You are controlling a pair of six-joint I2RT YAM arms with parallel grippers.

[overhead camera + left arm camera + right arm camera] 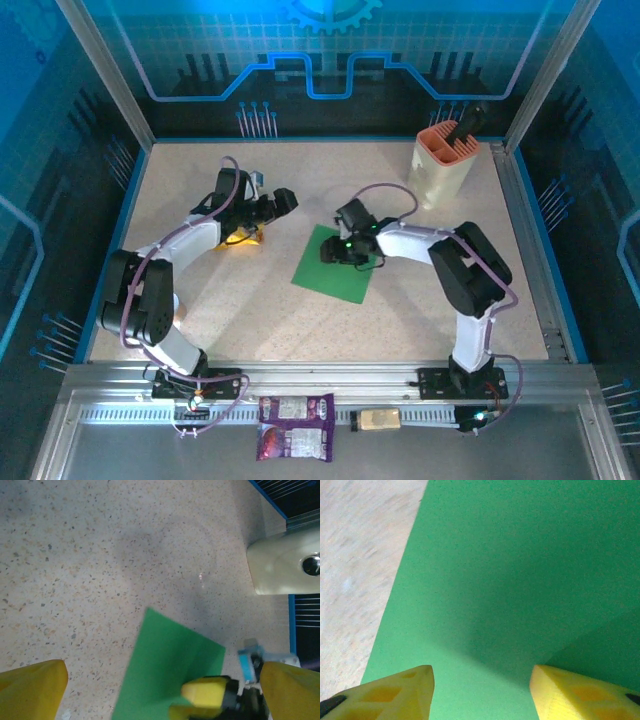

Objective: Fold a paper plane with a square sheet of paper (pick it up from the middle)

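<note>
"While the square sheet of paper (335,272) lies flat in the middle of the table (250,310), where's the right gripper (338,252)?"

"Right over its far half, fingers apart, nothing pinched. Closing there could just skid the thin sheet along or crumple it off-centre."

"And the left gripper (284,200)?"

"Wide open, well apart by the yellow packet (243,237); nothing pins the sheet."
</note>
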